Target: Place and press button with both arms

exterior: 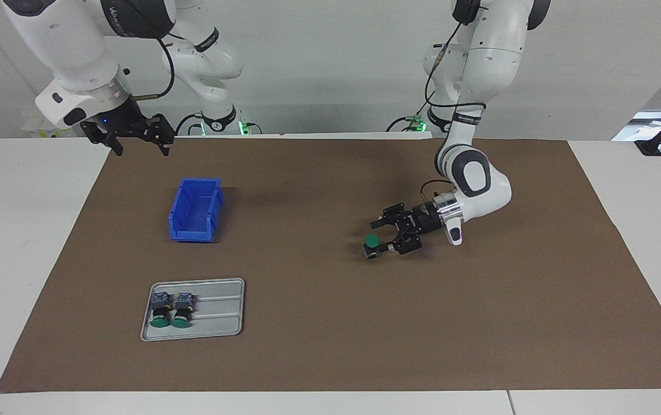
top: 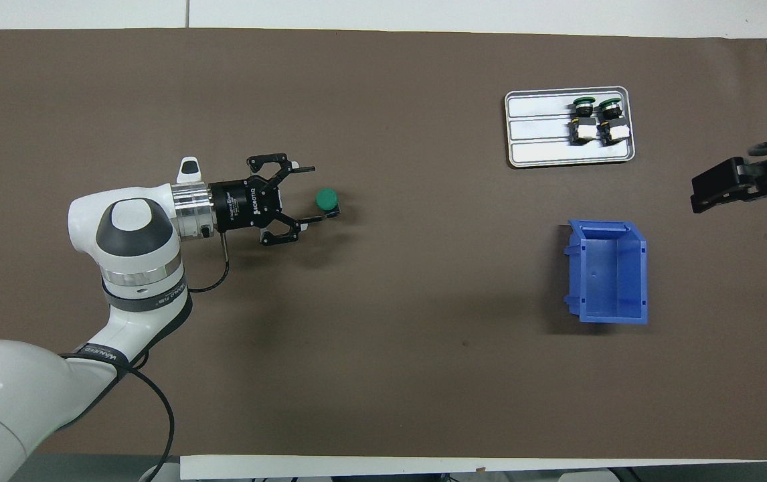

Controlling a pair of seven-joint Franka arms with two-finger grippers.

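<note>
Green-capped button [exterior: 371, 244] upright on mat [exterior: 330, 346]

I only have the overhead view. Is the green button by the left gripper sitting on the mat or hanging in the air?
Observer: The button stands upright on the mat, green cap up.
Operator: How high is the left gripper?
Observer: The left gripper lies low and almost level, jaws open, one finger beside the button's block.
Operator: And the right one? I see only its tip.
Observer: The right gripper waits high over the mat's edge, open and holding nothing.
</note>
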